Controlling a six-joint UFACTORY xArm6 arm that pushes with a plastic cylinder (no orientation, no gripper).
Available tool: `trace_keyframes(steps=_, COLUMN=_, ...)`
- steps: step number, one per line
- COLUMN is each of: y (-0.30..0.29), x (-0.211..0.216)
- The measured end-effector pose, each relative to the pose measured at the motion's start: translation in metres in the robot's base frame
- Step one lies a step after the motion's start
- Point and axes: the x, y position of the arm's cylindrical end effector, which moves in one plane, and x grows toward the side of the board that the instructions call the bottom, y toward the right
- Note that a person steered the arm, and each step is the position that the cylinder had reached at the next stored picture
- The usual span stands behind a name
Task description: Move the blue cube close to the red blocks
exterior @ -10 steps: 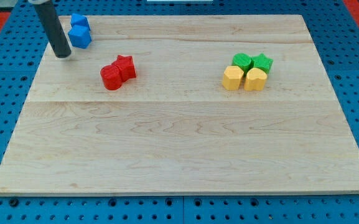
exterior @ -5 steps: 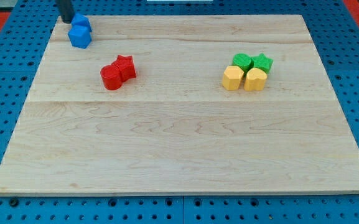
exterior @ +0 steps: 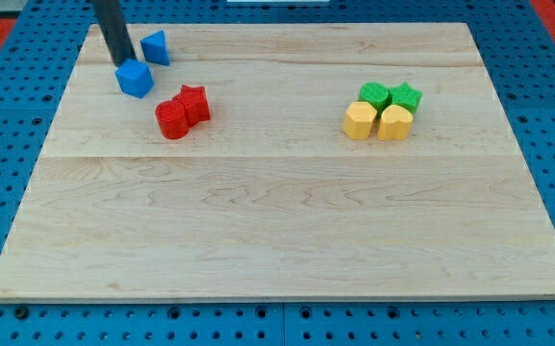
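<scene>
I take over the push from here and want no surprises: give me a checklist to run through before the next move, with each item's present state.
1. My tip in contact with the blue cube: ok, it sits right at the cube's upper-left edge.
2. Push line toward the red blocks: ok, they lie down and to the view's right of the cube, on the far side from the tip.
3. Cube close to the reds: not ok, a gap of bare wood remains.
4. Other blue block off the path: ok, it lies apart, toward the view's top.
5. Green and yellow cluster undisturbed: ok, far to the view's right.
6. Cube squarely centred on the tip: cannot tell.
</scene>
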Motion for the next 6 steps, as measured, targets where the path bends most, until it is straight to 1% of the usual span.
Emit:
trace_keyframes(steps=1, y=0.011, x=0.042)
trace_keyframes(steps=3, y=-0.045, x=0.065)
trace_keyframes(steps=4, y=-0.024, x=0.085)
trace_keyframes(steps=5, y=0.011, x=0.088)
trace_keyframes(steps=6, y=0.031, x=0.088)
